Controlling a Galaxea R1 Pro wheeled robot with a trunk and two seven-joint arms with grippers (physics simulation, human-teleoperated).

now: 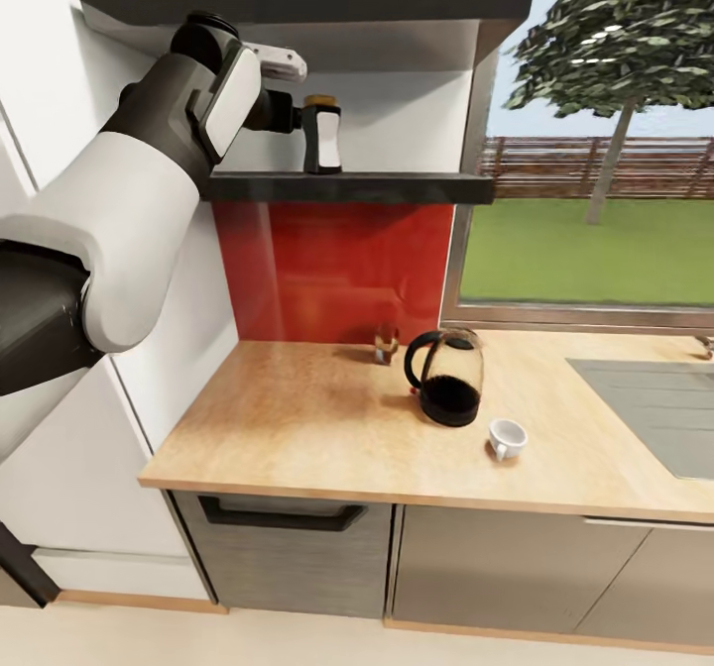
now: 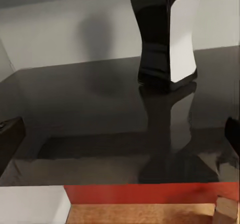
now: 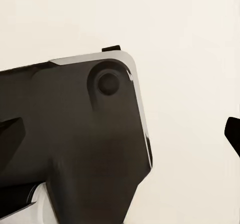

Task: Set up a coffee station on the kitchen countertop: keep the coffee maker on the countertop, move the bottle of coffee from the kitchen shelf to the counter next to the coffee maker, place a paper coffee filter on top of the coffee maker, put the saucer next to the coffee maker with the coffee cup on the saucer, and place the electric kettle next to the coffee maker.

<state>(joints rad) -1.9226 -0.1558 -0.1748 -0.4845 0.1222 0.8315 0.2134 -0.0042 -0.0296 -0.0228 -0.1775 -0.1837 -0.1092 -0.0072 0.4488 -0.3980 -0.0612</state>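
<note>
The bottle of coffee (image 1: 322, 136), dark with a white label and a yellow cap, stands upright on the dark kitchen shelf (image 1: 347, 187). My left gripper (image 1: 296, 91) is raised to shelf height just left of the bottle and is open. In the left wrist view the bottle (image 2: 167, 39) stands ahead of the spread fingertips (image 2: 10, 139), not between them. On the kitchen countertop (image 1: 297, 418) the glass electric kettle (image 1: 446, 379) stands beside the white coffee cup (image 1: 508, 438). My right gripper (image 3: 122, 134) is open. The paper filter and saucer are out of view.
The small glass coffee maker stands by the red backsplash (image 1: 332, 270). The steel sink (image 1: 650, 403) is set in at the right under a window. An upper shelf (image 1: 297, 2) hangs close over the bottle, and a white cabinet wall (image 1: 59, 101) runs along the left.
</note>
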